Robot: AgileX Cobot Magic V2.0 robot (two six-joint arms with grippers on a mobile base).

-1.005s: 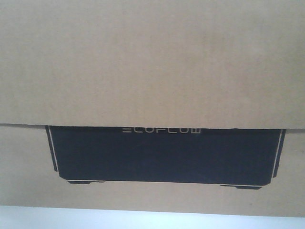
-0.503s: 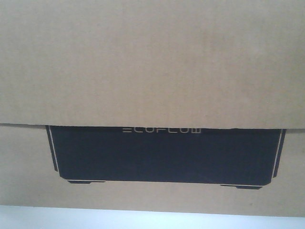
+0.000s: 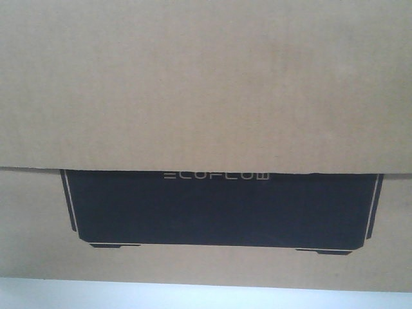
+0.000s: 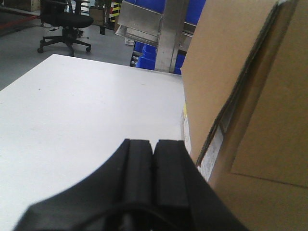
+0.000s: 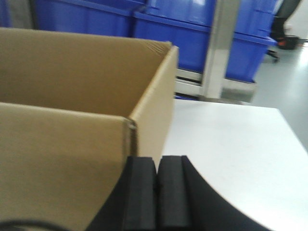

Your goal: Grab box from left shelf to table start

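Note:
The brown cardboard box (image 3: 206,84) with its black ECOFLOW panel fills the front view, above a strip of the white table (image 3: 206,297). In the left wrist view my left gripper (image 4: 153,143) is shut and empty, pressed beside the box's left side (image 4: 250,96) over the table (image 4: 86,106). In the right wrist view my right gripper (image 5: 157,160) is shut and empty against the box's right side (image 5: 72,82), with the table (image 5: 231,139) to the right. The shelf's silver rail and upright (image 4: 154,24) stand behind the table.
Blue plastic bins (image 5: 144,24) sit on the rack behind the box, with a grey upright (image 5: 219,48) in front of them. A black office chair (image 4: 65,24) stands on the grey floor beyond the table's far left corner.
The box's printed panel has shifted very slightly left in the front view. The rest looks the same.

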